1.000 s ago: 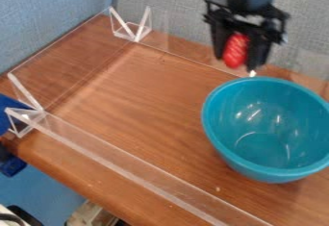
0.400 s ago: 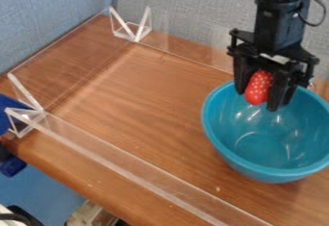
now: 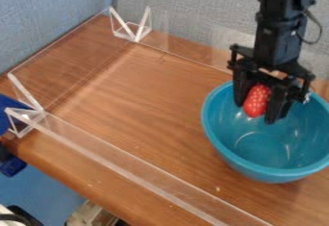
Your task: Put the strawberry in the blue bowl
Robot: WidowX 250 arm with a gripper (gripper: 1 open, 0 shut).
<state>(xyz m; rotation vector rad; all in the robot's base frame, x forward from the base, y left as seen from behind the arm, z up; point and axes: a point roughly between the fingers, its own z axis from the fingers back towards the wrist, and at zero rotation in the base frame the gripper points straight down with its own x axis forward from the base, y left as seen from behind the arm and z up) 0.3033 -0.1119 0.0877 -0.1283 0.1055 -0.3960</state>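
The strawberry (image 3: 259, 100) is a small bright red berry held between the black fingers of my gripper (image 3: 263, 103), which points straight down and is shut on it. It hangs just over the far left part of the blue bowl (image 3: 276, 148), a wide teal-blue bowl at the right of the wooden table. The berry's lower end is level with the bowl's rim, in front of its inside wall. Nothing else shows inside the bowl.
Clear acrylic walls (image 3: 90, 143) fence the wooden table (image 3: 129, 86) along the front and back, with small clear brackets at the far corner (image 3: 129, 23) and the left end (image 3: 23, 110). A blue-grey panel stands behind the table.
The gripper has come forward and down with the strawberry, from beyond the bowl's far rim to a spot over the bowl, low at its rim.
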